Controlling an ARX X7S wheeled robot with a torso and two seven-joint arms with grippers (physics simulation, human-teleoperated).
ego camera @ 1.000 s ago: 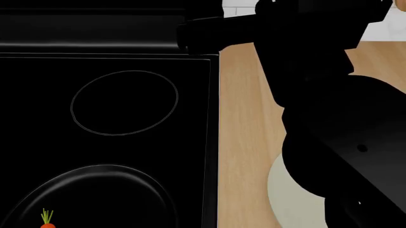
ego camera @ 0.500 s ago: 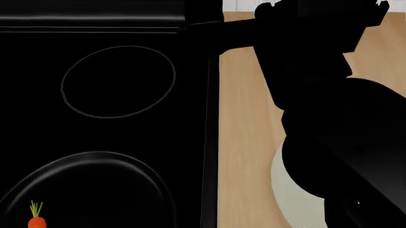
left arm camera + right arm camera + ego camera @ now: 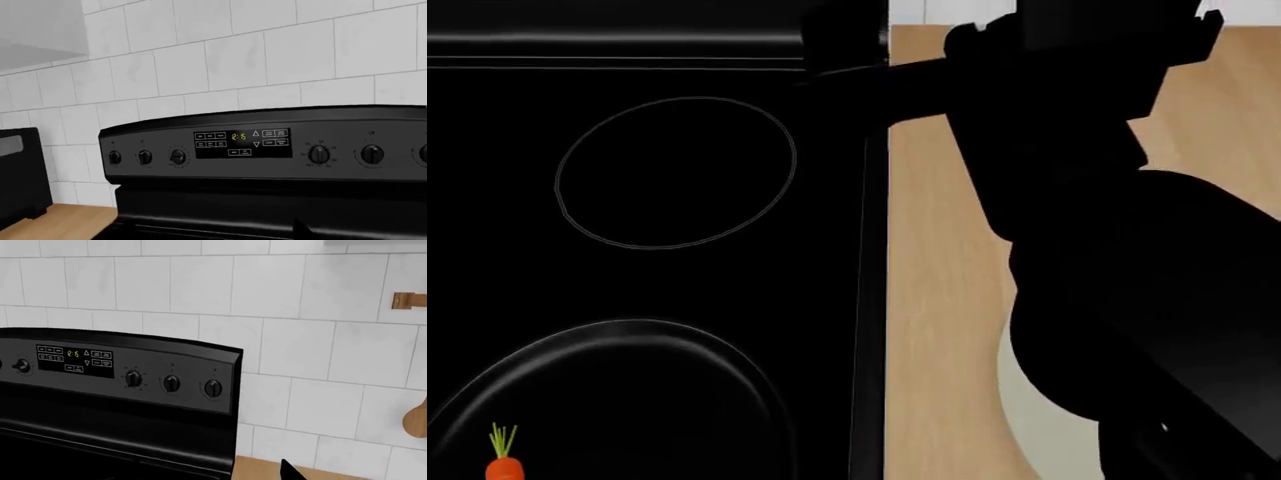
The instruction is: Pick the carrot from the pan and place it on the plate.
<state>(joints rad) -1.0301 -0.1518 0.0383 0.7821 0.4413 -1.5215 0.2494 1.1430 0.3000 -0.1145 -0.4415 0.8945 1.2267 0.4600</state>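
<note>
Where the head view cuts off at its lower left corner, carrot (image 3: 503, 467) lying inside pan (image 3: 694, 345), orange root mostly cropped by the frame edge, green leafy top pointing up toward the back of the stove. Pan's glossy rim arcing across the lower left of that view, resting on black glass cooktop (image 3: 827, 250); handle not in view. Farther back on the same cooktop, thin outline of burner ring (image 3: 675, 171), well apart from the pan and bare. Just right of the cooktop's edge, light wooden counter (image 3: 941, 300), and on it a pale sliver of plate (image 3: 1044, 428), almost wholly covered by right arm (image 3: 1134, 280), a large black mass filling the right side of the head view. Plate and pan separated by the strip of counter, carrot on the far side of the pan from the plate. Neither gripper to be made out in any view: right wrist view showing only a small dark tip at its lower edge, left wrist view a similar dark sliver, so open or closed cannot be told for either. Both wrist cameras facing stove control panel (image 3: 243, 142) with its lit clock display and row of knobs (image 3: 172, 383), white tiled wall (image 3: 300, 315) behind. Beside the stove in the left wrist view, a black appliance (image 3: 20, 172) standing on the wooden counter.
</note>
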